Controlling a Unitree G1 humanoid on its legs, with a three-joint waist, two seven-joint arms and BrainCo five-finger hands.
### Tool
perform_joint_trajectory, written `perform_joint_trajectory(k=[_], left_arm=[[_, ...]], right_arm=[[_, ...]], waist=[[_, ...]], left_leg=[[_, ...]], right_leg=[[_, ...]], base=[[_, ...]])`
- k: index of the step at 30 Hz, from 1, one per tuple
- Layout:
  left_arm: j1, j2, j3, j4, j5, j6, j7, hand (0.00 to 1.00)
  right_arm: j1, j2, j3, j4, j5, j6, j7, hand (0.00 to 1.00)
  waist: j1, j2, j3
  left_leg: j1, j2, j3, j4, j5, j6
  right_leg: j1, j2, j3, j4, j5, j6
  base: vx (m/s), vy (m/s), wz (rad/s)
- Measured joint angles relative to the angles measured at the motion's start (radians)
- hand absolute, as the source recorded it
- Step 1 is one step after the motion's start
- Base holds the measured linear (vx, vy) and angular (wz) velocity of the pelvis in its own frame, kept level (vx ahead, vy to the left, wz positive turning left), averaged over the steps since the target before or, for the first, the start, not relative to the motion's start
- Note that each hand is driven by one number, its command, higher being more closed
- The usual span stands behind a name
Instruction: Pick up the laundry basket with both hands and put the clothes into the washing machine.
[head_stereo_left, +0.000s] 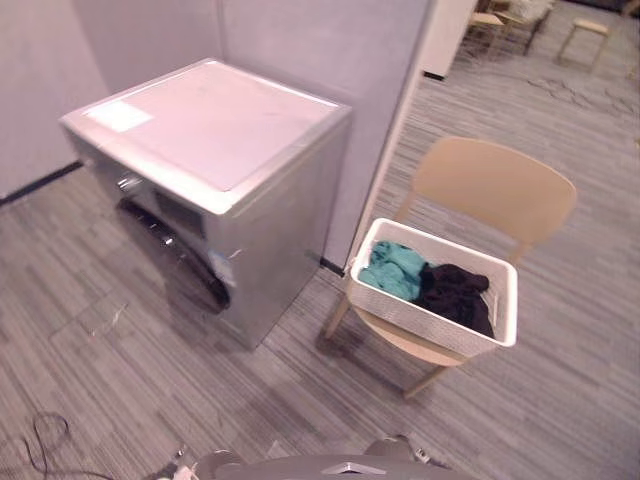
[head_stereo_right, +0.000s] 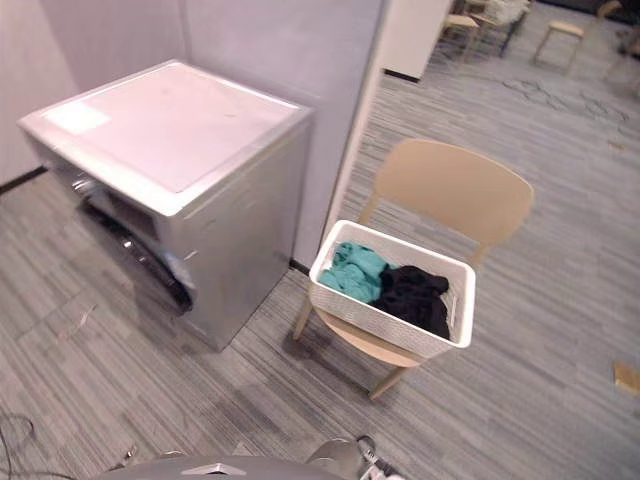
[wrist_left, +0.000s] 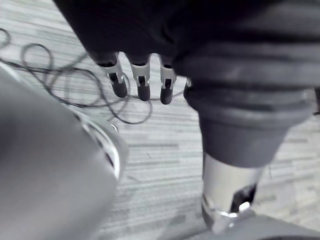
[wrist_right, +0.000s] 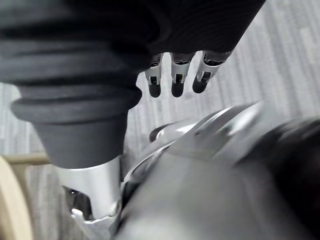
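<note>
- Left robot hand (wrist_left: 142, 85): fingers relaxed, gripping nothing, hanging over the grey floor (head_stereo_left: 120, 380).
- Right robot hand (wrist_right: 172, 75): fingers equally slack, empty.
- White laundry basket (head_stereo_left: 420, 315): resting on the seat of a beige chair (head_stereo_left: 495, 185), well apart from both hands.
- Inside the basket: teal garment (head_stereo_left: 395, 268) on the left, black garment (head_stereo_left: 455, 292) touching it on the right.
- Washing machine (head_stereo_left: 215, 125): near the chair, on its left.

left hand (wrist_left: 143, 86): fingers relaxed | right hand (wrist_right: 177, 80): fingers relaxed
</note>
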Motion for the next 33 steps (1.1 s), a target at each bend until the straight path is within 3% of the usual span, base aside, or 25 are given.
perform_joint_trajectory(k=[2, 3, 4, 5, 6, 7, 8, 11, 12, 13, 14, 16, 17, 18, 19, 20, 21, 23, 24, 26, 27, 29, 30, 31, 33], left_arm=[[-0.005, 0.011, -0.066, -0.006, 0.0, -0.006, -0.006, 0.0], [-0.009, 0.029, -0.129, -0.013, 0.001, -0.009, -0.011, 0.0], [-0.012, 0.034, -0.141, -0.019, 0.003, -0.011, -0.015, 0.0], [-0.013, 0.037, -0.155, -0.032, 0.023, -0.018, -0.025, 0.0], [-0.013, 0.038, -0.163, -0.033, 0.036, -0.022, -0.03, 0.0], [-0.009, 0.032, -0.165, -0.03, 0.069, -0.021, -0.031, 0.0], [-0.011, 0.031, -0.165, -0.025, 0.081, -0.019, -0.031, 0.0], [0.011, 0.032, -0.131, 0.003, 0.133, 0.008, -0.031, 0.0], [0.007, 0.032, -0.132, 0.004, 0.144, 0.012, -0.032, 0.0], [0.005, 0.036, -0.132, 0.007, 0.168, 0.014, -0.04, 0.0], [-0.016, 0.027, -0.137, 0.009, 0.179, 0.021, -0.053, 0.0], [-0.021, -0.003, -0.147, -0.012, 0.195, 0.02, -0.072, 0.0], [-0.033, -0.019, -0.149, -0.012, 0.196, 0.022, -0.076, 0.0], [-0.053, -0.033, -0.151, -0.009, 0.196, 0.022, -0.075, 0.0], [-0.069, -0.04, -0.143, 0.0, 0.196, 0.021, -0.075, 0.0], [-0.093, -0.04, -0.123, 0.01, 0.198, 0.025, -0.077, 0.0], [-0.1, -0.06, -0.126, 0.003, 0.197, 0.027, -0.08, 0.0], [-0.084, -0.074, -0.142, 0.009, 0.195, 0.035, -0.085, 0.0], [-0.078, -0.076, -0.149, 0.006, 0.195, 0.035, -0.091, 0.0], [-0.068, -0.076, -0.146, -0.023, 0.195, 0.033, -0.094, 0.0], [-0.062, -0.076, -0.145, -0.049, 0.196, 0.032, -0.093, 0.0], [-0.042, -0.076, -0.142, -0.076, 0.196, 0.031, -0.087, 0.0], [-0.038, -0.074, -0.141, -0.083, 0.194, 0.03, -0.081, 0.0], [-0.038, -0.067, -0.142, -0.083, 0.193, 0.03, -0.074, 0.0], [-0.038, -0.067, -0.146, -0.08, 0.192, 0.032, -0.069, 0.0]], right_arm=[[0.005, 0.0, 0.003, 0.003, 0.002, 0.005, -0.016, 0.0], [0.001, 0.007, 0.017, -0.005, 0.03, 0.004, -0.027, 0.0], [0.001, 0.01, 0.02, -0.006, 0.044, 0.004, -0.031, 0.0], [0.001, 0.012, 0.02, -0.008, 0.059, 0.004, -0.035, 0.0], [0.0, 0.014, 0.021, -0.008, 0.063, 0.005, -0.035, 0.0], [0.001, 0.013, 0.028, -0.009, 0.086, 0.004, -0.039, 0.0], [0.001, 0.013, 0.039, -0.015, 0.093, 0.004, -0.04, 0.0], [0.009, 0.012, 0.142, -0.133, 0.159, -0.011, -0.042, 0.0], [-0.006, 0.015, 0.164, -0.154, 0.163, -0.019, -0.039, 0.0], [-0.05, 0.034, 0.177, -0.181, 0.163, -0.03, -0.03, 0.0], [-0.088, 0.043, 0.176, -0.194, 0.163, -0.038, -0.02, 0.0], [-0.101, 0.048, 0.177, -0.223, 0.165, -0.039, -0.018, 0.0], [-0.103, 0.047, 0.175, -0.241, 0.169, -0.039, -0.016, 0.0], [-0.105, 0.044, 0.174, -0.26, 0.182, -0.044, -0.016, 0.0], [-0.102, 0.051, 0.174, -0.276, 0.201, -0.048, -0.017, 0.0], [-0.103, 0.051, 0.175, -0.28, 0.211, -0.055, -0.016, 0.0], [-0.099, 0.039, 0.161, -0.282, 0.22, -0.07, -0.023, 0.0], [-0.103, 0.034, 0.18, -0.292, 0.237, -0.078, -0.02, 0.0], [-0.097, 0.037, 0.181, -0.29, 0.237, -0.076, -0.02, 0.0], [-0.085, 0.043, 0.187, -0.286, 0.237, -0.072, -0.02, 0.0], [-0.079, 0.04, 0.209, -0.29, 0.236, -0.065, -0.02, 0.0], [-0.077, 0.032, 0.24, -0.291, 0.235, -0.063, -0.02, 0.0], [-0.072, 0.037, 0.252, -0.292, 0.232, -0.059, -0.02, 0.0], [-0.069, 0.036, 0.256, -0.299, 0.231, -0.057, -0.022, 0.0], [-0.059, 0.038, 0.27, -0.319, 0.231, -0.056, -0.022, 0.0]], waist=[[0.021, -0.004, 0.001], [0.013, -0.004, 0.001], [0.006, -0.003, 0.001], [0.001, 0.0, 0.0], [0.0, 0.0, 0.0], [-0.003, 0.009, 0.003], [-0.005, 0.016, 0.006], [0.012, 0.024, 0.02], [0.014, 0.025, 0.02], [0.02, 0.001, 0.013], [0.013, 0.014, 0.026], [0.014, 0.026, 0.023], [0.015, 0.035, 0.031], [0.016, 0.068, 0.048], [0.002, 0.055, 0.041], [-0.021, 0.046, 0.061], [-0.021, 0.054, 0.065], [-0.041, 0.1, 0.066], [-0.046, 0.1, 0.068], [-0.039, 0.106, 0.071], [-0.036, 0.113, 0.075], [-0.02, 0.123, 0.081], [-0.014, 0.108, 0.086], [-0.009, 0.108, 0.083], [-0.01, 0.111, 0.082]], left_leg=[[-0.025, -0.004, 0.002, 0.086, -0.061, 0.027], [-0.055, -0.021, -0.022, 0.118, -0.088, 0.051], [-0.067, -0.034, -0.037, 0.118, -0.089, 0.056], [-0.093, -0.062, -0.072, 0.107, -0.08, 0.073], [-0.104, -0.081, -0.093, 0.094, -0.072, 0.083], [-0.118, -0.113, -0.144, 0.049, -0.043, 0.102], [-0.11, -0.119, -0.163, 0.029, -0.028, 0.103], [-0.031, -0.112, -0.157, -0.092, 0.038, 0.083], [-0.031, -0.109, -0.147, -0.096, 0.041, 0.078], [-0.041, -0.11, -0.127, -0.095, 0.049, 0.064], [-0.045, -0.11, -0.136, -0.118, 0.075, 0.071], [-0.021, -0.125, -0.133, -0.195, 0.146, 0.085], [-0.008, -0.129, -0.134, -0.233, 0.185, 0.093], [0.029, -0.121, -0.154, -0.329, 0.242, 0.083], [0.042, -0.117, -0.184, -0.401, 0.274, 0.075], [0.021, -0.13, -0.192, -0.356, 0.256, 0.086], [-0.008, -0.133, -0.184, -0.206, 0.18, 0.075], [-0.011, -0.136, -0.155, -0.104, 0.106, 0.075], [-0.008, -0.144, -0.155, -0.072, 0.1, 0.068], [-0.073, -0.138, -0.167, 0.079, 0.124, 0.026], [-0.137, -0.131, -0.188, 0.212, 0.177, -0.014], [-0.182, -0.103, -0.174, 0.347, 0.282, -0.009], [-0.204, -0.08, -0.136, 0.39, 0.334, 0.006], [-0.201, -0.061, -0.097, 0.401, 0.329, 0.048], [-0.185, -0.014, -0.05, 0.35, 0.252, 0.128]], right_leg=[[0.013, -0.015, -0.008, -0.022, 0.081, -0.017], [0.012, -0.024, -0.002, -0.018, 0.14, -0.034], [0.012, -0.021, 0.008, -0.009, 0.142, -0.039], [0.009, 0.004, 0.089, 0.012, 0.089, -0.103], [0.01, 0.021, 0.154, 0.031, 0.034, -0.126], [0.015, 0.074, 0.28, 0.101, -0.084, -0.085], [0.012, 0.099, 0.305, 0.14, -0.127, -0.071], [-0.04, 0.218, 0.306, 0.304, -0.375, -0.049], [-0.036, 0.219, 0.297, 0.288, -0.393, -0.049], [-0.006, 0.218, 0.306, 0.221, -0.439, 0.036], [0.001, 0.223, 0.293, 0.197, -0.426, 0.088], [0.023, 0.223, 0.271, 0.175, -0.406, 0.067], [0.02, 0.224, 0.272, 0.213, -0.401, 0.041], [-0.039, 0.261, 0.302, 0.302, -0.449, -0.049], [-0.038, 0.334, 0.333, 0.239, -0.478, -0.092], [-0.01, 0.329, 0.322, 0.211, -0.475, -0.052], [-0.007, 0.316, 0.301, 0.231, -0.473, -0.044], [0.018, 0.33, 0.295, 0.234, -0.506, -0.035], [0.03, 0.32, 0.3, 0.249, -0.528, -0.036], [0.048, 0.312, 0.301, 0.249, -0.532, -0.033], [0.061, 0.309, 0.311, 0.25, -0.534, -0.03], [0.087, 0.304, 0.352, 0.237, -0.533, -0.033], [0.103, 0.284, 0.364, 0.219, -0.528, -0.039], [0.113, 0.273, 0.367, 0.202, -0.516, -0.027], [0.114, 0.268, 0.387, 0.185, -0.505, -0.012]], base=[[-0.11, 0.561, 0.19], [-0.09, 0.393, 0.3], [-0.08, 0.349, 0.64], [-0.03, 0.129, 0.69], [-0.02, 0.099, 1.12], [0.02, 0.037, 1.02], [0.07, 0.004, 0.99], [0.06, -0.103, 0.13], [-0.03, -0.226, -0.47], [-0.05, -0.195, -0.21], [-0.05, -0.229, 0.01], [0.05, -0.141, 0.5], [0.06, -0.13, 0.76], [-0.01, -0.117, 0.96], [-0.03, -0.12, 1.37], [0.03, -0.071, 1.25], [0.04, -0.04, 0.87], [0.07, 0.022, 0.25], [0.04, 0.043, 0.21], [0.0, 0.034, 0.0], [0.01, 0.068, -0.25], [0.06, 0.12, -0.47], [0.07, 0.135, -0.48], [0.07, 0.123, -0.41], [0.09, 0.114, -0.36]])
